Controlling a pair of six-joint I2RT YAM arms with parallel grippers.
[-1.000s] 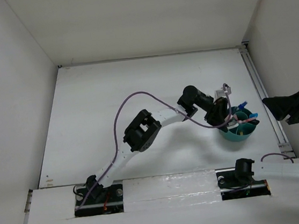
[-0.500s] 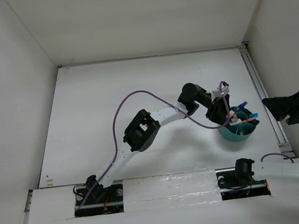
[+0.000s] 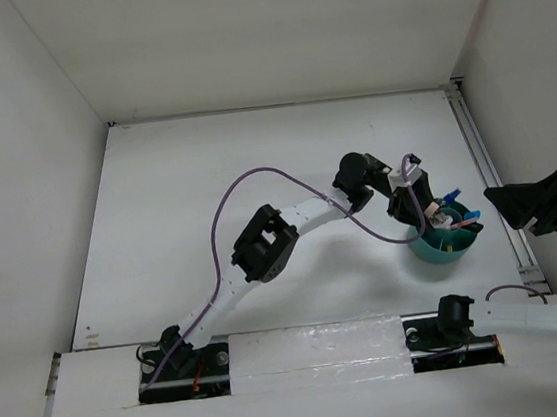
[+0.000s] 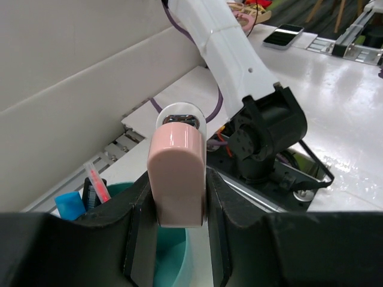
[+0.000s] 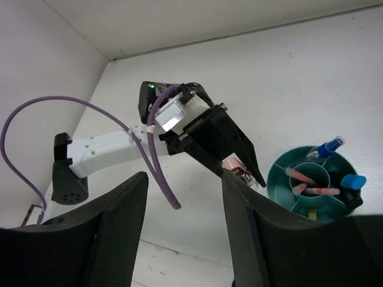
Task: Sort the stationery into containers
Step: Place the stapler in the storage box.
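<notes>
Left claw (image 3: 427,218) reached teal cup (image 3: 443,256); wrist view reveals clamped pinkish mini stapler.

No readable txt, labels, brands or nos. in any view; nothing legible on items.

My top view looks down from high above the near edge and takes in the whole tabletop (image 3: 207,196). The left wrist camera sits right behind the left tool (image 4: 176,200), close on the pink mini stapler (image 4: 176,173) it grips, and faces the right arm's base (image 4: 266,134). The right wrist camera stands well off at the right, looking back across the tabletop. All three views share the teal cup (image 3: 443,258).
</notes>
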